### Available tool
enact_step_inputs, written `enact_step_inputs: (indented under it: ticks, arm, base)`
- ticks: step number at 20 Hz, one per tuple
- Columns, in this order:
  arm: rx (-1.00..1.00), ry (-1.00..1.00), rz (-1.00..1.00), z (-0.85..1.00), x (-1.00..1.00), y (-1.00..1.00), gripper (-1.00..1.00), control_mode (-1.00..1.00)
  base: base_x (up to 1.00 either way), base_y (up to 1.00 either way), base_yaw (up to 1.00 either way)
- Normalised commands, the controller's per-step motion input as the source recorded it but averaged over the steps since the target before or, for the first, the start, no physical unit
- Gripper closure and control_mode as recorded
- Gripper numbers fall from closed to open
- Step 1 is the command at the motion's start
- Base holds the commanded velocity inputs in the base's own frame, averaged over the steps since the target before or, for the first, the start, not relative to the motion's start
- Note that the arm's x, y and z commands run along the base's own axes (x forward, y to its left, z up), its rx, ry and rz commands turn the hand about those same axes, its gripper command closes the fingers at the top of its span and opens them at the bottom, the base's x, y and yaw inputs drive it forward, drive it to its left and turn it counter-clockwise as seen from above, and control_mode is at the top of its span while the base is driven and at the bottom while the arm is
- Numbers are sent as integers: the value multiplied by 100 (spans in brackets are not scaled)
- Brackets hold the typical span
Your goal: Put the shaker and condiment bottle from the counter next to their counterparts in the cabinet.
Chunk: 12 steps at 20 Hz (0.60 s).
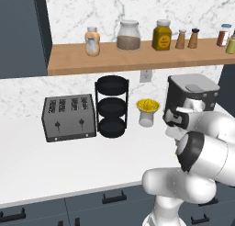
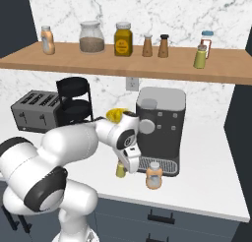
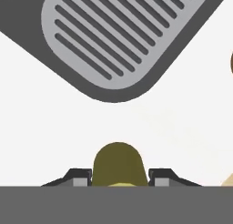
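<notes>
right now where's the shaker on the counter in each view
Left base view: cannot make it out, the arm covers that spot.
Right base view: shaker low centre, at the gripper, left of the condiment bottle.
Hand view: shaker bottom centre between the fingertips.
Shared landmark: coffee machine.

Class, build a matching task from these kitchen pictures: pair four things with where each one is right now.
Things:
1. shaker
2. condiment bottle
3. toaster
4. mustard-yellow jar

Places:
A. on the wooden shelf
B. on the counter, left of the black tiered rack
C. between the end effector's fingers, low over the counter
D. standing free on the counter in front of the coffee machine

Pairs: 1-C, 2-D, 3-B, 4-A
</notes>
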Motion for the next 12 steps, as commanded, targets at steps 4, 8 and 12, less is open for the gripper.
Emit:
enact_step_inputs:
  ticks: [4,8,12]
  arm:
    - [1,0,0,45,-2,0,100,-100]
    - [0,0,0,46,0,0,100,-100]
    - [0,1,0,35,-1,1,100,-100]
  base:
    - [0,0,0]
    - [0,0,0]
    - [0,0,0]
